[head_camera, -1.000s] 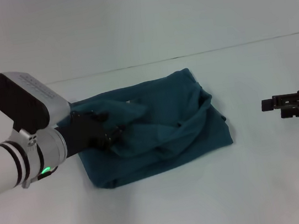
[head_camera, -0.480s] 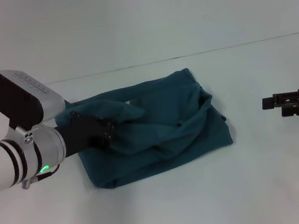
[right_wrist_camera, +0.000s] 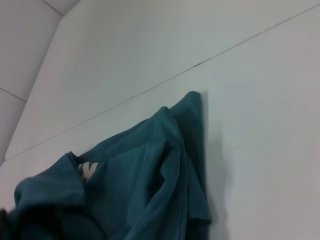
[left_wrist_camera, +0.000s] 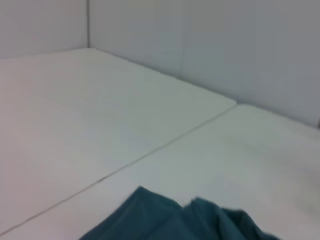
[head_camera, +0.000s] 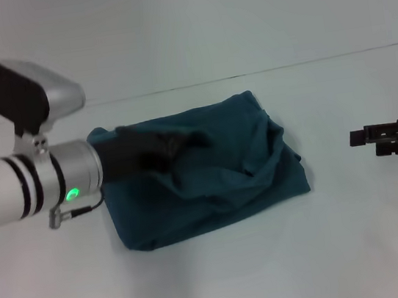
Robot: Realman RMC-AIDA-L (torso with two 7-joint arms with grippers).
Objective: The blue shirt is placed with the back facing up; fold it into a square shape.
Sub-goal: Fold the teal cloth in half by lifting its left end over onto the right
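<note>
The blue shirt [head_camera: 217, 169] lies crumpled in a rough rectangle at the middle of the white table. My left gripper [head_camera: 163, 148] is over the shirt's far left part, shut on a raised fold of the cloth. The shirt's edge shows in the left wrist view [left_wrist_camera: 190, 220]. In the right wrist view the shirt [right_wrist_camera: 150, 175] shows a bit of white lettering [right_wrist_camera: 87, 170] under a fold. My right gripper [head_camera: 355, 139] is parked low at the right edge, well apart from the shirt.
The white table [head_camera: 225, 279] runs all around the shirt. A thin seam line [head_camera: 284, 66] crosses behind it, with a pale wall beyond.
My left gripper has moved up and to the right over the shirt, its wrist turned, drawing the fold further across. The right arm has not moved.
</note>
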